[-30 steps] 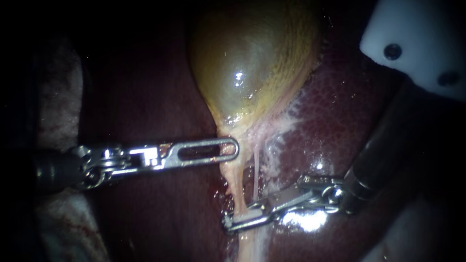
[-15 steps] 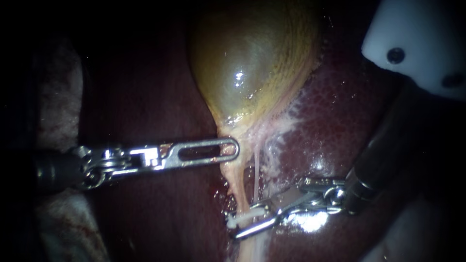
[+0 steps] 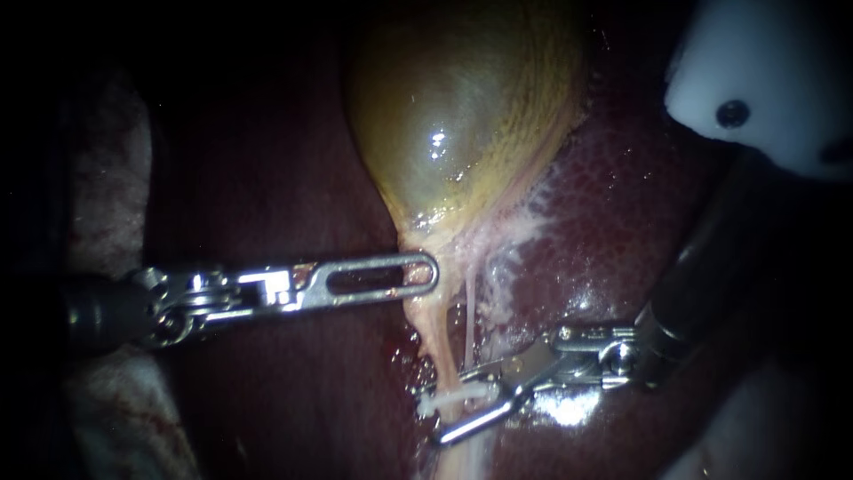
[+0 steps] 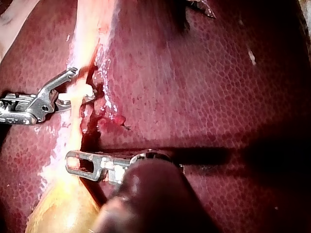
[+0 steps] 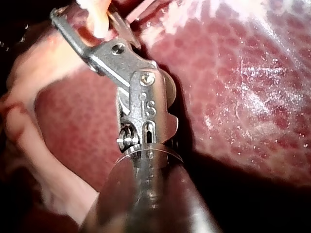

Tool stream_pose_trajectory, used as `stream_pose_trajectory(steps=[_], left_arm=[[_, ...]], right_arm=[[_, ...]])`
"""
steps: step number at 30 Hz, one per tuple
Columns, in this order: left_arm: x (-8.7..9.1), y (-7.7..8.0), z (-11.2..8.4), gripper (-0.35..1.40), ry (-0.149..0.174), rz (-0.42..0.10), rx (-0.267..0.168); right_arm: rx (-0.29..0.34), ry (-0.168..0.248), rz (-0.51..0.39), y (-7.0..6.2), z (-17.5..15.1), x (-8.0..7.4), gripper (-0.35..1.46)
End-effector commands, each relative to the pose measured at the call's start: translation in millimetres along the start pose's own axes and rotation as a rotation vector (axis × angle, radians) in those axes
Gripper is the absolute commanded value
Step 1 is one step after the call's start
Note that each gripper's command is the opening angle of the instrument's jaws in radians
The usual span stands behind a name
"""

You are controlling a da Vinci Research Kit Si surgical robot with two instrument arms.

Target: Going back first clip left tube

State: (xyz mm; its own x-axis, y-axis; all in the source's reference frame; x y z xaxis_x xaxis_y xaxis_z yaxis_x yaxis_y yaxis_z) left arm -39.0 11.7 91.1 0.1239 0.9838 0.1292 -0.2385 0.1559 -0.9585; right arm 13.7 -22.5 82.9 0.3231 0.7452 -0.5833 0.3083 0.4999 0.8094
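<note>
Dark red liver (image 3: 622, 204) fills the field, wet and glistening, with the yellow-green gallbladder (image 3: 462, 116) lying on it. From where I stand, the left instrument (image 3: 430, 271) has its jaws pressed together on the gallbladder's neck. Further down, a white clip (image 3: 440, 404) sits across the left tube (image 3: 431, 342), and the right instrument (image 3: 455, 411) holds its jaws spread either side of that clip, not squeezing it
</note>
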Motion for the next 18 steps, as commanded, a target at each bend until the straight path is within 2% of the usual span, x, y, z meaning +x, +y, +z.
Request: stream_pose_trajectory(steps=[1,18], left_arm=[[0.0,0.0,0.0,-0.35,0.0,0.0,0.0],[0.0,0.0,0.0,-0.35,-0.003,0.0,-0.002]], right_arm=[[-0.002,0.001,-0.004,-0.1,-0.1,0.1,0.42],[-0.057,0.02,-0.067,-0.2,-2.3,1.3,0.46]])
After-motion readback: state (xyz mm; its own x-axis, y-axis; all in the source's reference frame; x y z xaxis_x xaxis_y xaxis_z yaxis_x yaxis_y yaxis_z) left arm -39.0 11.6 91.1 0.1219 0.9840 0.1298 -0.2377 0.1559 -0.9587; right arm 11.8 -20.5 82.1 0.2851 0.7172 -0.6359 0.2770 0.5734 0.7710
